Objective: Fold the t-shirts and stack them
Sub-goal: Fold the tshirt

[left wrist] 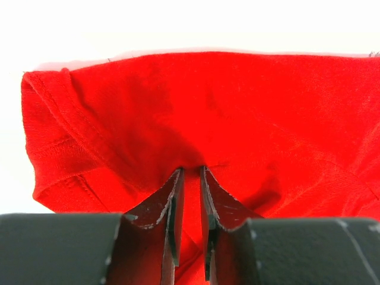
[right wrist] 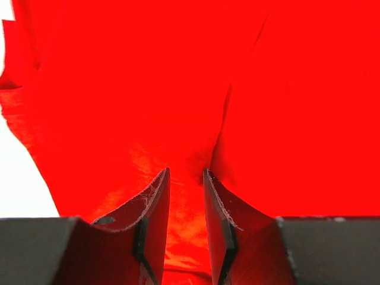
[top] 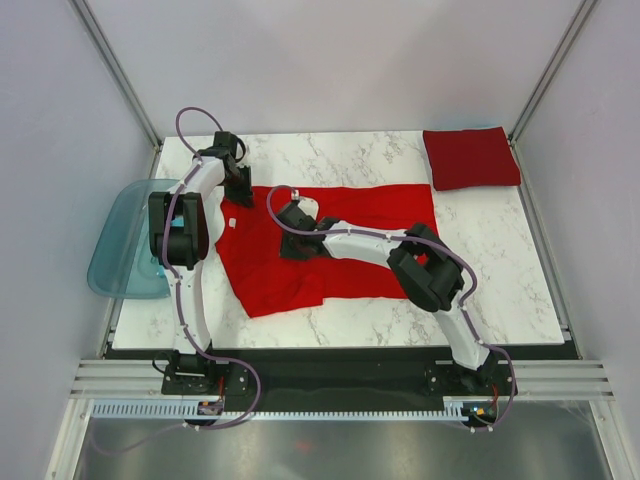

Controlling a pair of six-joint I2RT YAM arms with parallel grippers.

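Half-spread red tee, folded crimson tee

This was a robotics lab cell: a marble-patterned table stood between plain white walls and aluminium posts, the left arm and right arm bolted to a rail at its near edge.

red tee: matt cloth | table: smooth marble-look | tub: transl. plastic
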